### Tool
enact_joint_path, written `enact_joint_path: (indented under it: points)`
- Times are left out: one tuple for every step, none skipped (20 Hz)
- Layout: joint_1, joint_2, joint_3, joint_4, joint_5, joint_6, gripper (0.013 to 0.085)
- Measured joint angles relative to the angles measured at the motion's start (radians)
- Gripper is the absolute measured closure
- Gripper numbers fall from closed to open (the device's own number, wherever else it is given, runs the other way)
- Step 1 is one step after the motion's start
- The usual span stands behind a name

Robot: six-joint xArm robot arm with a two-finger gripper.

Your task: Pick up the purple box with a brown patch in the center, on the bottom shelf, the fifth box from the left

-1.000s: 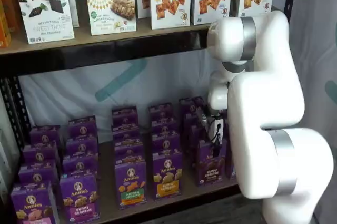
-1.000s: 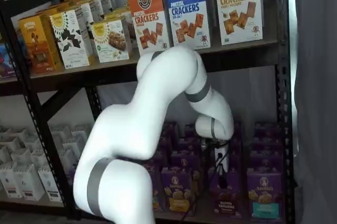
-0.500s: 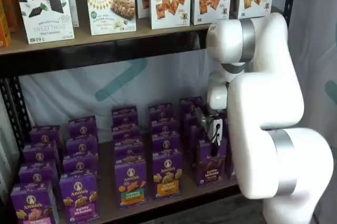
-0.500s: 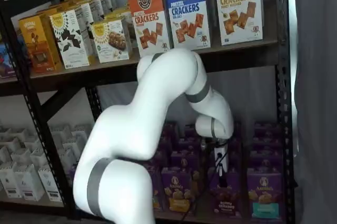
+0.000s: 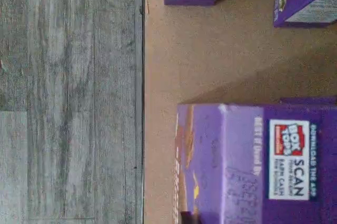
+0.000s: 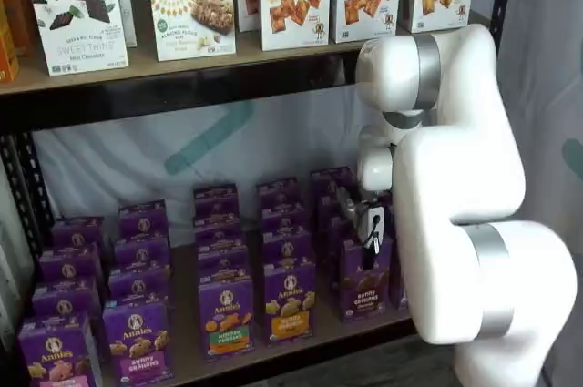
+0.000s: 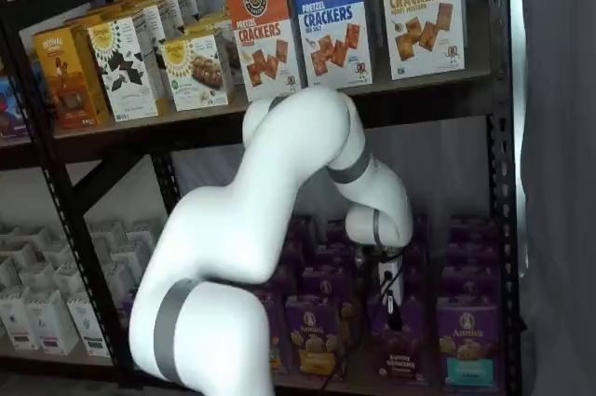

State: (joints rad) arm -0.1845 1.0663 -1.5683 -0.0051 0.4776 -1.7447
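Purple box (image 6: 363,281) apparently sits beneath the down-bent arm's pincer (image 6: 368,239).

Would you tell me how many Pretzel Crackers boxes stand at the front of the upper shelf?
3, side by side: the orange box, then the blue box, then the yellow box at the right end. Others may be hidden behind them.

On the upper shelf, 3 tall boxes read "PRETZEL CRACKERS": an orange one (image 7: 262,33), a blue one (image 7: 331,16) marked "SEA SALT", and a yellow one (image 7: 422,9). A white box (image 6: 75,6) says "SWEET THINS", and another (image 6: 193,7) "Simple Mills". Below, the purple box (image 6: 365,280) carries "Annie's" and "Bunny Grahams". In the wrist view its top (image 5: 274,161) shows "BOX TOPS" and "SCAN".
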Motion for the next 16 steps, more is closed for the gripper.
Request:
enact_joint_path:
  points:
    - [0.0, 0.0, 0.0, -0.002, -0.001, 0.002, 0.061]
    - [0.0, 0.0, 0.001, -0.008, -0.003, 0.007, 0.061]
    - [0.0, 0.0, 0.002, -0.017, -0.004, 0.015, 0.061]
    - [-0.001, -0.001, 0.003, -0.034, -0.005, 0.029, 0.061]
    - [-0.001, -0.001, 0.005, -0.05, -0.007, 0.042, 0.061]
    - [-0.002, -0.002, 0.007, -0.057, -0.009, 0.048, 0.061]
    - [-0.003, -0.004, 0.009, -0.057, -0.01, 0.048, 0.061]
    - [-0.003, -0.005, 0.011, -0.054, -0.009, 0.044, 0.061]
    - [-0.004, -0.008, 0.012, -0.049, -0.005, 0.039, 0.061]
    - [-0.004, -0.01, 0.014, -0.045, -0.004, 0.035, 0.061]
    - [-0.005, -0.014, 0.017, -0.038, 0.0, 0.028, 0.065]
    - [-0.005, -0.018, 0.022, -0.033, -0.002, 0.024, 0.065]
    - [-0.005, -0.022, 0.027, -0.031, -0.003, 0.021, 0.069]
    - [-0.006, -0.026, 0.033, -0.029, -0.007, 0.02, 0.069]
    - [-0.006, -0.029, 0.038, -0.03, -0.011, 0.021, 0.069]
    - [-0.006, -0.032, 0.043, -0.033, -0.013, 0.024, 0.069]
